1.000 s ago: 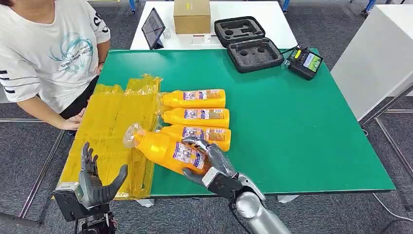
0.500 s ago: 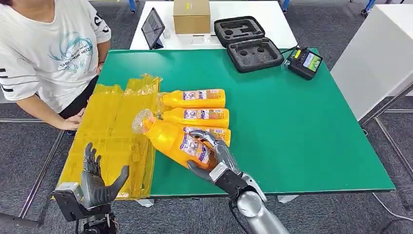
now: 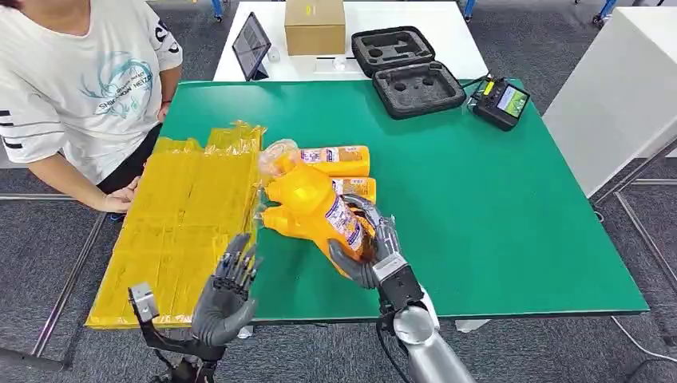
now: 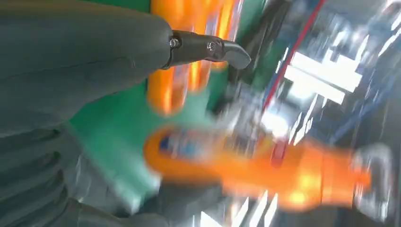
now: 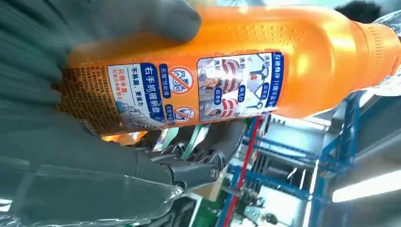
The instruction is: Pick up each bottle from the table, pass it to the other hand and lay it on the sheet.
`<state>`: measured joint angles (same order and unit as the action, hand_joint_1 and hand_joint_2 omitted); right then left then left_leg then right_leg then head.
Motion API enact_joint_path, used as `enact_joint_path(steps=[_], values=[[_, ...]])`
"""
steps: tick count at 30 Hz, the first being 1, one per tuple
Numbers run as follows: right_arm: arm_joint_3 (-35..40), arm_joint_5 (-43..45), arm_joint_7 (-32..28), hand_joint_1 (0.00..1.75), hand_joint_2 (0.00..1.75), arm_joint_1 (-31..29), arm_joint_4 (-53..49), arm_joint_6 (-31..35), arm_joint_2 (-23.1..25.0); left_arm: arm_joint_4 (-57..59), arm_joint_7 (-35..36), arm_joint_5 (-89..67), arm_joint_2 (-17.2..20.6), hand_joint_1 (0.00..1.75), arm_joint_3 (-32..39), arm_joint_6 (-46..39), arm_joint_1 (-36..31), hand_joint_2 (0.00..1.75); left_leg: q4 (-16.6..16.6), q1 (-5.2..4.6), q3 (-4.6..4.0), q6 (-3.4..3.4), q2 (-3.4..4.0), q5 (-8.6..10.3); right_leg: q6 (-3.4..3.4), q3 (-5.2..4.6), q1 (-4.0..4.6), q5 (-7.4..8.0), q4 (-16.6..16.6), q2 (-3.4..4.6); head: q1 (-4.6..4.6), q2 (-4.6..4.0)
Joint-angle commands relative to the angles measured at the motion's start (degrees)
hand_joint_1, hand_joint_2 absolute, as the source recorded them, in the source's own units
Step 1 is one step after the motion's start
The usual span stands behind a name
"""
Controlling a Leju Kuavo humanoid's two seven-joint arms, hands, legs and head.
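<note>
Person (image 3: 76,88) in white T-shirt at tabletop's (image 3: 495,223) left edge. Beyond it, white table (image 3: 447,36) carries cardboard box (image 3: 314,25), tablet (image 3: 251,45), open foam case (image 3: 407,70). Controller (image 3: 500,102) on tabletop's far corner.

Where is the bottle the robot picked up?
In the head view, the lifted bottle is in the right hand, above the green table, tilted in front of the bottles still lying there.

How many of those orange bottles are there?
4: one held up in the right hand, the held bottle; three lying on the green table: far, middle, near, partly hidden.
</note>
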<state>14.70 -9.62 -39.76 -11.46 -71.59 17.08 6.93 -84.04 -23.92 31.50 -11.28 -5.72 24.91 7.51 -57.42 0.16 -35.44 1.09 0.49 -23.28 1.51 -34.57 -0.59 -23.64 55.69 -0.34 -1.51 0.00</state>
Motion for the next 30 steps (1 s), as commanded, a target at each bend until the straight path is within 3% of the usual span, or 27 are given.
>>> enact_joint_path(steps=[1,9,17,24,30], values=[[9.28,-0.19,-0.24,1.75,1.75,-5.60,9.26,2.05,1.31,7.94,7.68,12.56,3.78,0.00,-10.76,6.24,-6.41,1.75,0.09,0.04,0.28,-0.09,0.05,-0.07,-0.08,0.24,0.03,-0.05,-0.06,0.11,-0.02,0.00],[10.73,-0.58,-0.24,1.75,1.75,-6.14,10.89,1.26,1.93,8.64,9.15,13.75,3.60,0.00,-11.51,5.31,-8.41,1.75,0.06,0.07,0.28,-0.07,-0.01,-0.07,-0.06,0.26,0.04,-0.08,-0.05,0.05,0.00,0.00],[15.10,-2.32,-0.24,1.75,1.75,-2.10,8.16,-0.65,2.94,9.43,1.33,1.35,2.33,0.00,-7.66,-12.79,-8.88,1.75,0.07,0.12,0.42,-0.13,-0.06,-0.16,-0.11,0.41,0.08,-0.18,-0.06,0.02,-0.02,0.00],[15.08,-2.30,-0.24,1.75,1.75,-2.17,8.10,-1.23,2.95,9.31,0.92,0.60,2.03,0.00,-7.03,-14.57,-9.06,1.75,0.04,0.09,0.10,-0.05,0.03,-0.04,-0.03,0.08,0.06,-0.06,-0.04,0.03,0.00,0.00],[15.01,-3.75,-0.24,1.75,1.75,-0.60,5.93,-1.06,2.42,8.86,-5.54,-8.90,0.96,0.00,-2.41,-30.22,-10.14,1.75,0.05,0.10,0.23,-0.08,-0.13,-0.08,-0.06,0.25,0.06,-0.15,-0.04,-0.11,0.00,0.00]])
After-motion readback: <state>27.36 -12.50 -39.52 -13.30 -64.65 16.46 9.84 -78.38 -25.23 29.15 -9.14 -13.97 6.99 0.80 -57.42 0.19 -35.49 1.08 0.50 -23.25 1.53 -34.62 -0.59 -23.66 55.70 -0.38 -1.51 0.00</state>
